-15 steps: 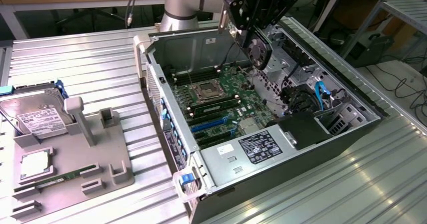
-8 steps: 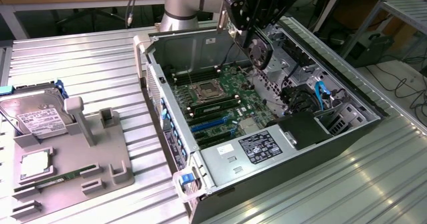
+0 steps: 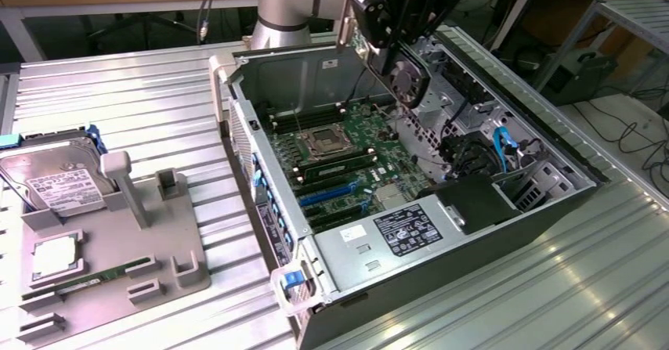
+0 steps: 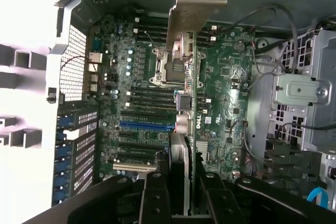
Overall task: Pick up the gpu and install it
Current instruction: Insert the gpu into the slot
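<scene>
The gpu, a card with a black cooler and round fan, hangs on edge above the open computer case. My gripper is shut on its upper part. In the wrist view the gpu is edge-on, its silver end bracket at the top of the picture. My gripper clamps it with black fingers on both sides. Below the card lies the green motherboard with its processor socket and a blue expansion slot. The card is held over the board, apart from it.
A grey fixture at the exterior view's left holds a silver hard drive, a processor and a memory stick. Inside the case sit the power supply, blue cables and drive cages. The table is ribbed metal.
</scene>
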You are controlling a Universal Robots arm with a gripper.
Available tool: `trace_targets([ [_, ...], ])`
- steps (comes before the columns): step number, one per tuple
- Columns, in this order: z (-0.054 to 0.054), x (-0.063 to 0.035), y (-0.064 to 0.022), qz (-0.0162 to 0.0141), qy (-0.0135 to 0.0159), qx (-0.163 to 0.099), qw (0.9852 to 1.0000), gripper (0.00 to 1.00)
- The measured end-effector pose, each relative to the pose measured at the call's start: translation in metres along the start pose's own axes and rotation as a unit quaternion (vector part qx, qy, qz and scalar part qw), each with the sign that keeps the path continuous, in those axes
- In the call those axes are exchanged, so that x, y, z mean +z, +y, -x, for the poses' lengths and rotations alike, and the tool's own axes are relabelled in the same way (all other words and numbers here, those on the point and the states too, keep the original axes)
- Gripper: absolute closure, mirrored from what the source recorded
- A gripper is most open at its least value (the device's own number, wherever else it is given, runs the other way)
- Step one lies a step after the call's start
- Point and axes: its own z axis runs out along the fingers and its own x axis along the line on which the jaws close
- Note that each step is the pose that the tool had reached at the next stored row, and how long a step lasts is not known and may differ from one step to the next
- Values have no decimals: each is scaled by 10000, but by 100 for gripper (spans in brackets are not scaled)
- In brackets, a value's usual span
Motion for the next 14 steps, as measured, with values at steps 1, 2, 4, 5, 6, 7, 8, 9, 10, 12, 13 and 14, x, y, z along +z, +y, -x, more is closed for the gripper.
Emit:
trace_targets([
  [1,0,0,0,1,2,-59,10000,73],
  [2,0,0,0,2,4,-87,10000,73],
  [4,0,0,0,3,6,-151,9999,73],
  [5,0,0,0,3,8,-176,9998,73],
  [6,0,0,0,4,9,-201,9998,73],
  [7,0,0,0,4,9,-221,9998,73],
  [8,0,0,0,5,11,-246,9997,73],
  [9,0,0,0,5,11,-268,9996,73],
  [10,0,0,0,5,12,-282,9996,73],
  [12,0,0,0,6,14,-312,9995,73],
  [13,0,0,0,6,14,-330,9995,73],
  [14,0,0,0,7,15,-348,9994,73],
])
